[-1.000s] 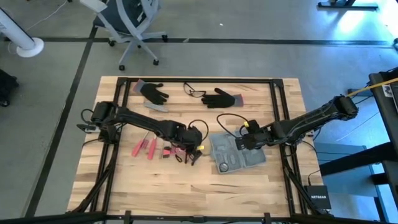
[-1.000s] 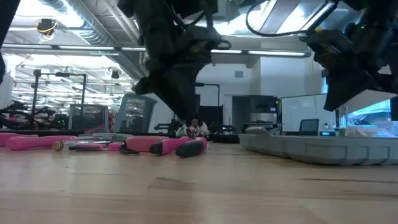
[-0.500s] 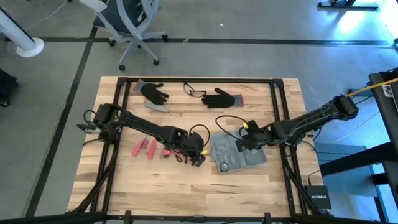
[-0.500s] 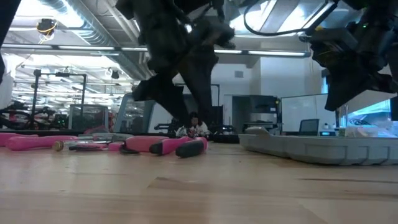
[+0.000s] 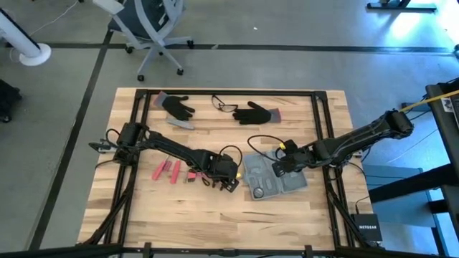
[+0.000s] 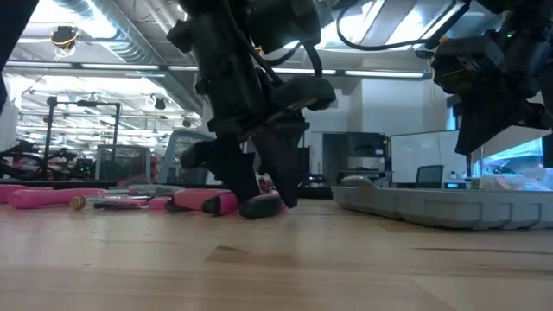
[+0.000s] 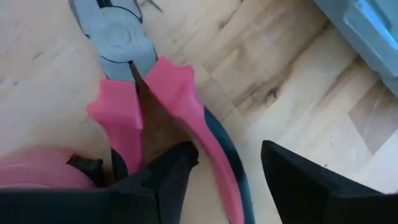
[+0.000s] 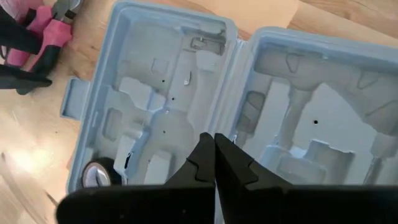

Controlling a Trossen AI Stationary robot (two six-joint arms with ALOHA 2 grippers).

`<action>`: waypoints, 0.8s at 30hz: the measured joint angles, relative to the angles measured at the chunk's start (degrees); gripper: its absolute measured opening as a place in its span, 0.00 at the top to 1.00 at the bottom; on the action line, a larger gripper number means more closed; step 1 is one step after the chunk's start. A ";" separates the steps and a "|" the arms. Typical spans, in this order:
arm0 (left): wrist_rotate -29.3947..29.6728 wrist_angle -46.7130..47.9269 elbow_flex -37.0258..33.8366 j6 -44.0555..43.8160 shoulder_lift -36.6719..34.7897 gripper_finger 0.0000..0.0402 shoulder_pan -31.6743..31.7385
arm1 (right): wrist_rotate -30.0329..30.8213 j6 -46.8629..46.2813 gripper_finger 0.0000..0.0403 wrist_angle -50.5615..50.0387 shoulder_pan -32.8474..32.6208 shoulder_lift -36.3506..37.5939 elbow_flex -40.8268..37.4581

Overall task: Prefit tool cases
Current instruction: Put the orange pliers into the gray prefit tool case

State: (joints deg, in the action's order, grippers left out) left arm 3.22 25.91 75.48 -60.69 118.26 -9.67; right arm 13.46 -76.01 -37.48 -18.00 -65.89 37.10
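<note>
From above, the flat grey-blue plastic tool case (image 5: 275, 176) lies open right of centre on the wooden slatted table (image 5: 287, 215). The right gripper (image 5: 275, 167) hangs over the case's middle; the left gripper (image 5: 228, 182) sits just left of the case, low over pink-handled pliers (image 5: 208, 177).

At table height, the case (image 6: 449, 207) lies at the right, with the left gripper (image 6: 270, 194) down at the pliers (image 6: 226, 204) near centre.

The left wrist camera shows open fingers (image 7: 168, 180) straddling one pink pliers handle (image 7: 186, 118), the case corner (image 7: 367, 28) at upper right.

The right wrist camera shows fingertips (image 8: 214, 155) pressed together over the case's hinge (image 8: 239, 87).
</note>
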 joint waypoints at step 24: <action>-0.57 1.42 4.88 6.73 -6.37 0.91 -0.38 | 6.48 4.44 1.00 -9.00 0.00 3.21 5.21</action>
State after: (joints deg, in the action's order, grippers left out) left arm 2.65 27.34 80.36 -53.95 111.88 -10.06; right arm 19.94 -71.57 -46.48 -18.00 -62.68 42.31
